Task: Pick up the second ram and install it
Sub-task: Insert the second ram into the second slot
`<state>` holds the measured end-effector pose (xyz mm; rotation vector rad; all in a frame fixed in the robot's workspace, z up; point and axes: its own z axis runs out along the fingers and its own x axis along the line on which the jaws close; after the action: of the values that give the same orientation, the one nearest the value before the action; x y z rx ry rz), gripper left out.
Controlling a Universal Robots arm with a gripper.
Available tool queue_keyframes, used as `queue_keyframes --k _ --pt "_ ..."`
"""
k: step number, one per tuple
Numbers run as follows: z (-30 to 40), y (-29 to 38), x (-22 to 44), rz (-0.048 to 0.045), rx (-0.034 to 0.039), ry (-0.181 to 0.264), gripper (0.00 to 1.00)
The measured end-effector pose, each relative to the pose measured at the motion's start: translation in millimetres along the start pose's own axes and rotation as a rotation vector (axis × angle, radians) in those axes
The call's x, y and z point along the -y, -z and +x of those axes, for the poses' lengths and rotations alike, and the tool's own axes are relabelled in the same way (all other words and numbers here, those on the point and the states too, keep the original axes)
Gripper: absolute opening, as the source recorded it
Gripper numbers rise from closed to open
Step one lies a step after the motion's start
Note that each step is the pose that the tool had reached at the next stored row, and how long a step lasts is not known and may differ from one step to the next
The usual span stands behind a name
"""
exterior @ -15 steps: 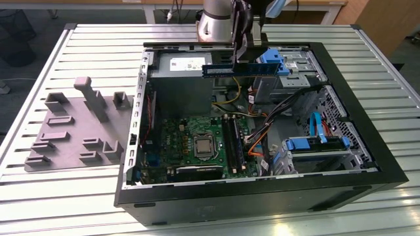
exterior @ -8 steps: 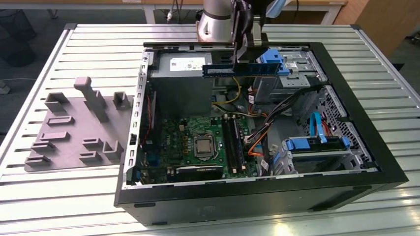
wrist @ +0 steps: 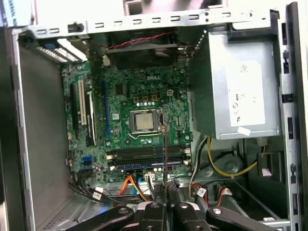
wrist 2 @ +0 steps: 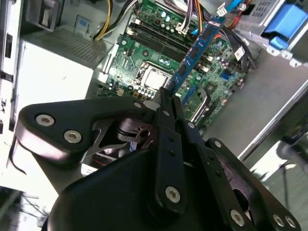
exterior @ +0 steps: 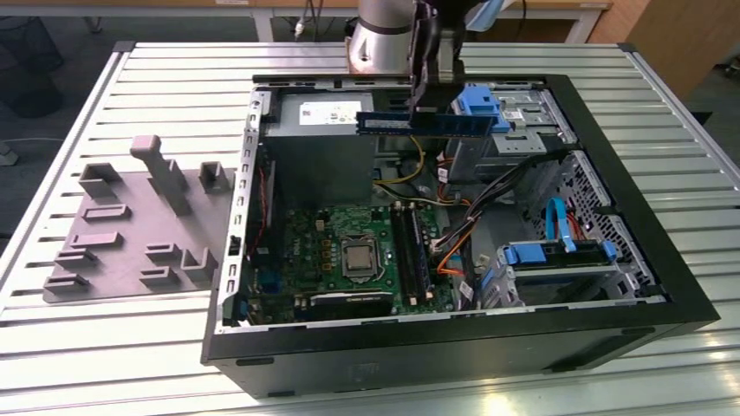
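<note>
The second ram [exterior: 418, 122] hangs level above the open PC case [exterior: 647, 303], beside the power supply [exterior: 318, 113], clenched between the gripper [exterior: 424, 111] fingers. Arm comes straight down from above. On the motherboard [wrist: 139, 120]: one bare CPU [wrist: 143, 121], and prob. one stick already seated in the slots [wrist: 144, 166]. Two blue drive brackets [exterior: 555, 253] sit at the exterior view's right.

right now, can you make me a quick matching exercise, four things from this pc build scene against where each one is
Things:
1. ram stick
2. end effector
3. grey fixture block
4. motherboard

Places:
A. on the slatted table, outside the case
B. flat on the case floor
C. held in the air above the open case
D. shut on the ram stick's edge

Pairs: 1-C, 2-D, 3-A, 4-B
</note>
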<state>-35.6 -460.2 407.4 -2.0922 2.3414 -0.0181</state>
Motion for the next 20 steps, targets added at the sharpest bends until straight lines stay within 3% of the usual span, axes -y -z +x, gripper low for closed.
queue_keyframes --k 20 --pt "0.0 -6.1 -0.1 -0.0022 -0.0049 -0.360 0.14"
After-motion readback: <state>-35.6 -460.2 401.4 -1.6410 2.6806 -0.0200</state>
